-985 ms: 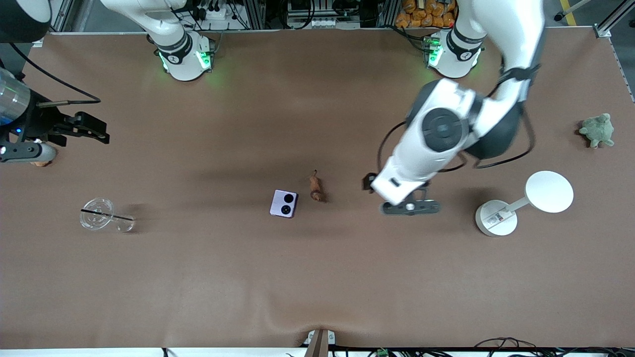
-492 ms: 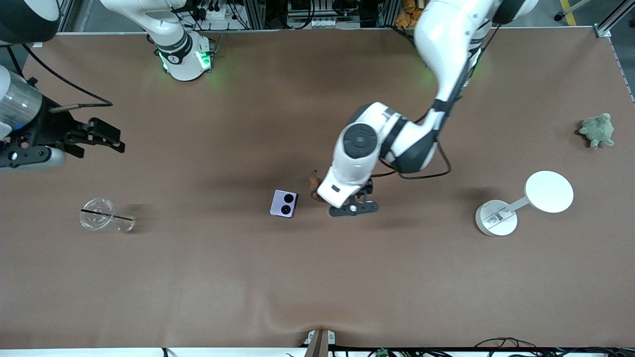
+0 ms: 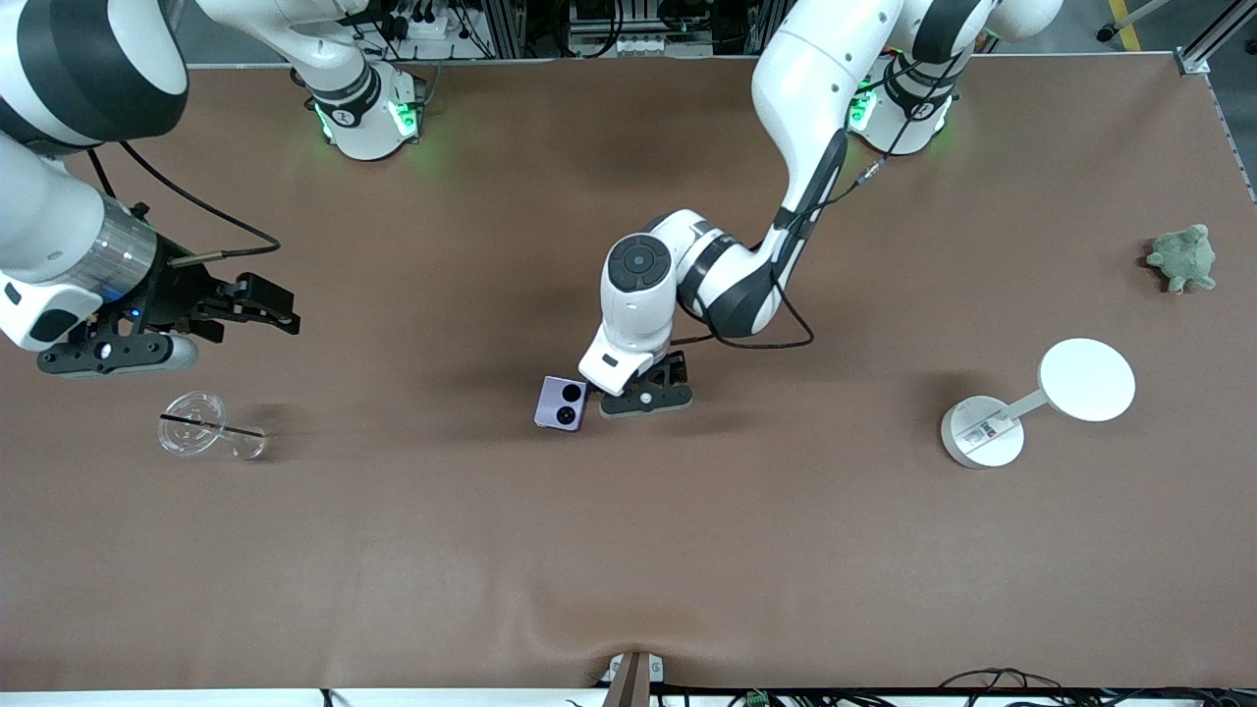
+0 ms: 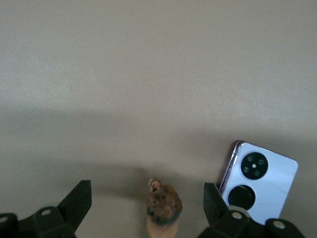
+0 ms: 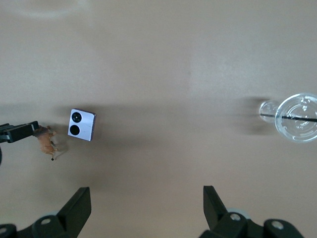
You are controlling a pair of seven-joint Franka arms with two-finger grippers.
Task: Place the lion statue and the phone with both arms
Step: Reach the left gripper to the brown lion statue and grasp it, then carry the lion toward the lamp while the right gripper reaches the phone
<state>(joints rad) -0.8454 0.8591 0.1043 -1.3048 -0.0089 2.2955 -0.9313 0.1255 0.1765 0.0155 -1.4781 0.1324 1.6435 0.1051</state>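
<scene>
While the left gripper (image 4: 143, 208) hangs spread wide over the lion statue (image 4: 163, 208), just beside the phone (image 3: 562, 403) mid-table, one finger could clip that phone; the right gripper (image 5: 143, 208), also parted, waits near the clear cup (image 3: 196, 424).

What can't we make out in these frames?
- Lion statue: covered by the left arm in the front view; cut off by the frame edge in the left wrist view.
- Phone: one corner under the left gripper in the front view.
- Right gripper: finger bases out of frame in its wrist view.
</scene>
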